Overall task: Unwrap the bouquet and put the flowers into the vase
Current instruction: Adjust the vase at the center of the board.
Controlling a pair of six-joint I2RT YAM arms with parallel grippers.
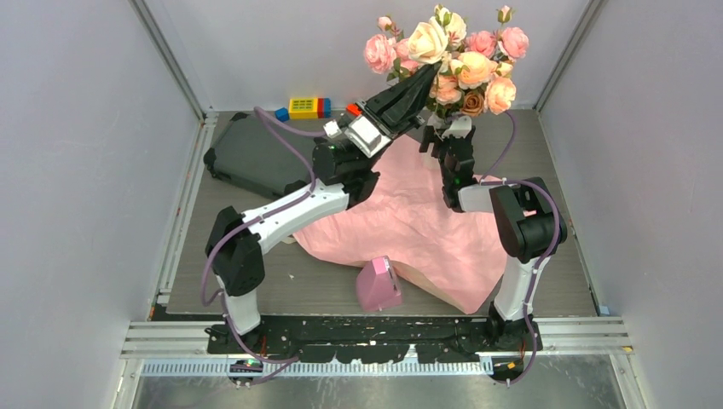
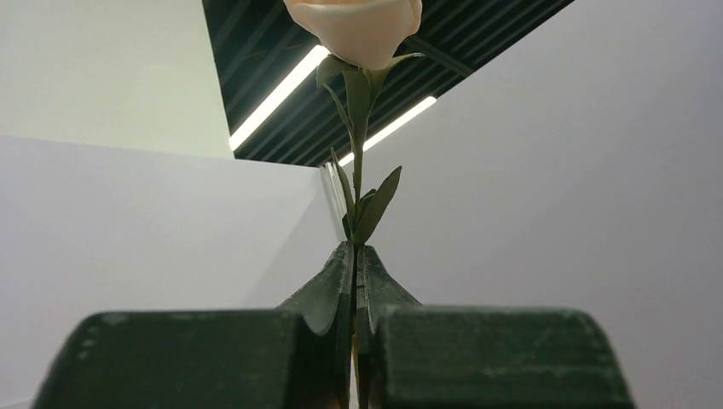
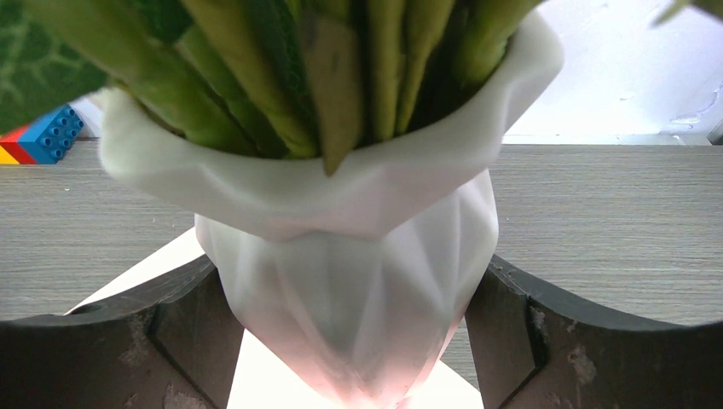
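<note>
The left fingers are raised high over the far part of the worktop and clenched fully on the thin green stem of 1 cream rose. In the left wrist view these fingers meet with only the stem between them. The stem rises straight up from the tips, carries a few narrow leaves and ends in the cream rose at the top edge of the view. From above, this bloom sits among the flowers already standing in the vase.

The right fingers are spread wide and grasp the white faceted vase. In the right wrist view 1 finger presses its left side and the other its right side, just below the flared rim. Green stems crowd the mouth of the vase. The vase stands near the far edge of the worktop, right of centre, with pink, cream and peach blooms bunched above it.

The pale pink wrapping paper lies opened and spread flat across the middle of the worktop, reaching toward the near right corner. A small pink wedge-shaped object sits near the near edge, touching the paper's rim. A dark grey case lies toward the far left corner, and coloured toy blocks sit at the far edge.
</note>
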